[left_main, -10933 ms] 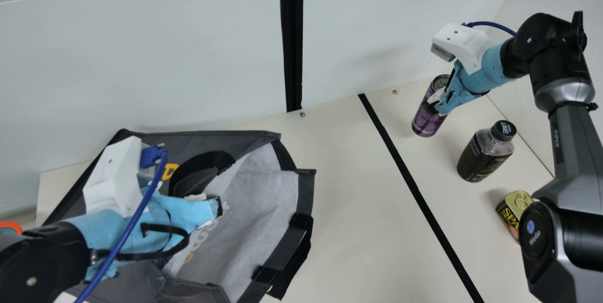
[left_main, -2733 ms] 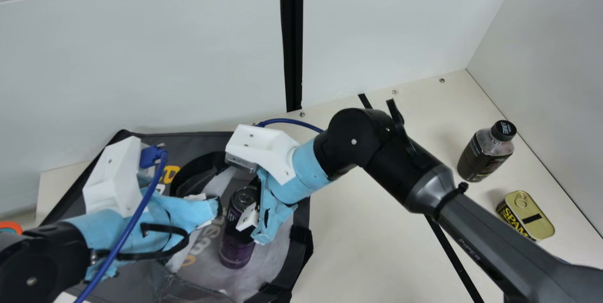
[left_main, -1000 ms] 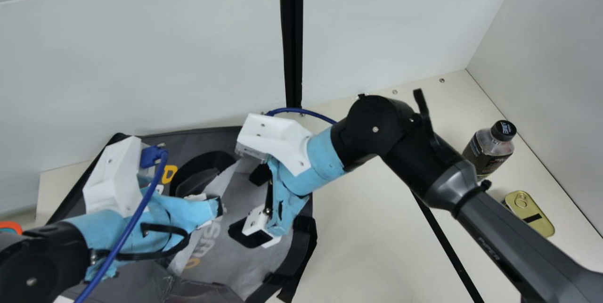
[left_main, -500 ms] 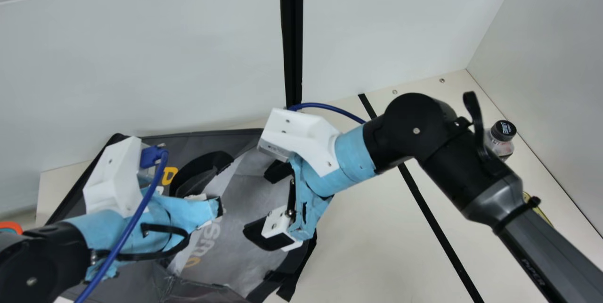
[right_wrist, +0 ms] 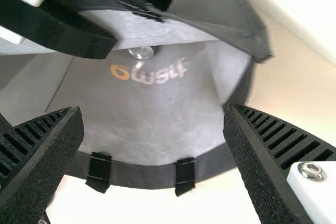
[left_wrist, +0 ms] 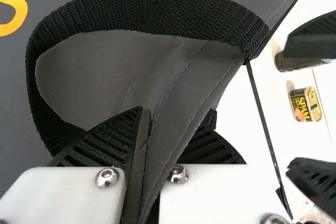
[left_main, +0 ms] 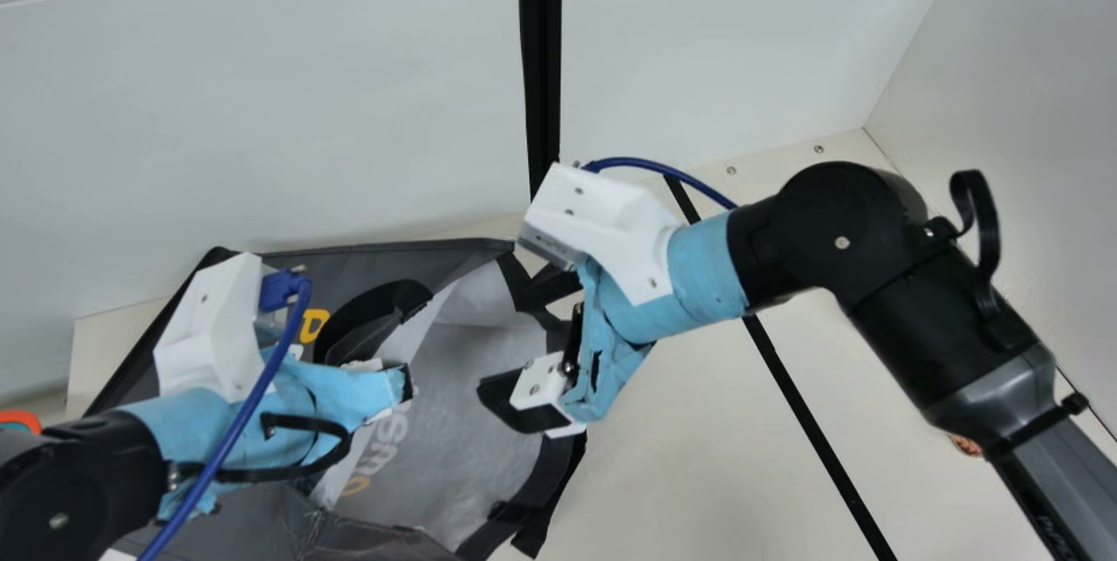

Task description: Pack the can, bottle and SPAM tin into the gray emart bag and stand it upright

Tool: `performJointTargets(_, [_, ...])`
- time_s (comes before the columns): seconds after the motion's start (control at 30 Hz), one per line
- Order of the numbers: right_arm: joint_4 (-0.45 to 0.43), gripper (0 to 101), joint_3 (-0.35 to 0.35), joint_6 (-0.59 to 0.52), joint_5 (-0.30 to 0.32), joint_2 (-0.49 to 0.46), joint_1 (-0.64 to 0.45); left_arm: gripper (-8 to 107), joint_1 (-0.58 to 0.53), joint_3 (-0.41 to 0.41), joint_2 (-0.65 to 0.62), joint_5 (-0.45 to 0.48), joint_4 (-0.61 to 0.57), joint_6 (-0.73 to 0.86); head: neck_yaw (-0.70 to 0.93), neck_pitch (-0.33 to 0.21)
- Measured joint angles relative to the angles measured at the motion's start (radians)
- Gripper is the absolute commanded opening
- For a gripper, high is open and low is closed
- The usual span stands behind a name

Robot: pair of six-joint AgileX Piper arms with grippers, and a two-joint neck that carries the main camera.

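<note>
The gray emart bag (left_main: 462, 439) lies at the left with its mouth facing right. My left gripper (left_main: 403, 382) is at its upper side; in the left wrist view the left gripper (left_wrist: 164, 135) is shut on the bag's edge beside a black strap handle. My right gripper (left_main: 525, 336) stands open at the bag's mouth; in the right wrist view the right gripper (right_wrist: 153, 116) has nothing between its fingers. The can's silver end (right_wrist: 142, 52) shows inside the bag, partly under its edge. The SPAM tin (left_wrist: 304, 104) and dark bottle (left_wrist: 291, 64) stand on the table, the bottle partly covered.
My right forearm crosses the table's right side in the main view, largely covering the place of bottle and tin. A black strip (left_main: 812, 417) runs along the cream table (left_main: 698, 474). White walls rise behind and right. An orange object (left_main: 19, 418) sits at the left edge.
The right gripper carried the purple can from the table into the bag, opened and let it go, then drew back up and right. The left arm has kept still.
</note>
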Motion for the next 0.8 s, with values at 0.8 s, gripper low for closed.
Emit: performJointTargets(0.8, [-0.102,95,-0.027,0.077,0.000,-0.078,-0.175,-8,0.000,0.000,0.000,0.000,0.000,0.000,-0.002,0.000])
